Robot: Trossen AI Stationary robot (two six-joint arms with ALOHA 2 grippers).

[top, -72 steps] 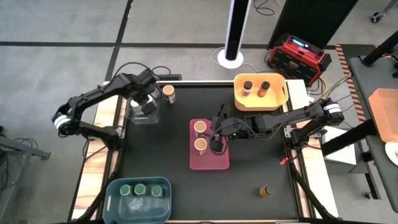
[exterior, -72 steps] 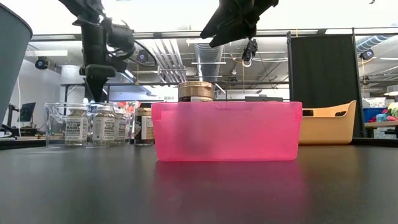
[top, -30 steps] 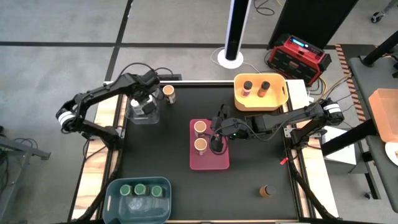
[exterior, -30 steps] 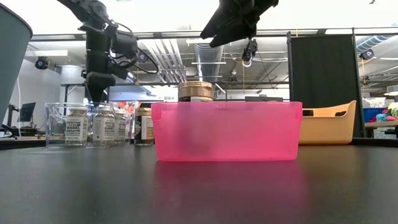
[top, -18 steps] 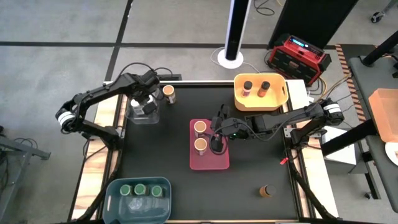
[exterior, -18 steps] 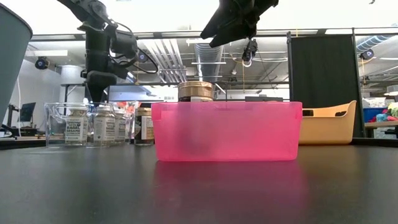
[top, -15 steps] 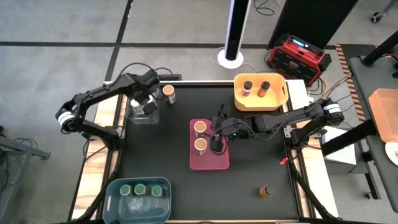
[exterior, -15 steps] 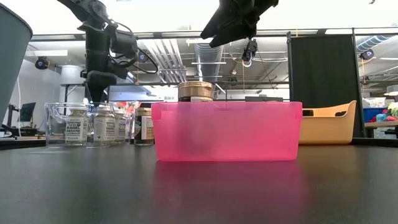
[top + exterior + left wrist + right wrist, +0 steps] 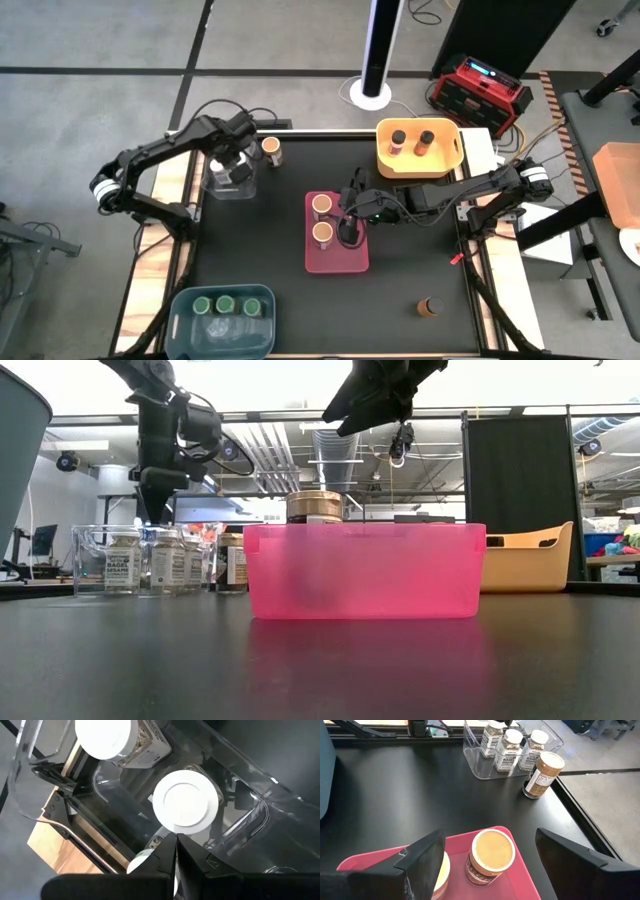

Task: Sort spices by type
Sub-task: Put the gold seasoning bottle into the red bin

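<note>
The right pincer is held wide open and empty above an orange-lidded jar in the pink bin. The left pincer is shut, empty, over white-lidded jars.

1. Floor: grey, crossed by dark lines.
2. White post: stands on a round base beyond the black surface.
3. Red case: on the floor.
4. Ceiling ducts: exposed overhead.
5. Black curtain: hangs behind.
</note>
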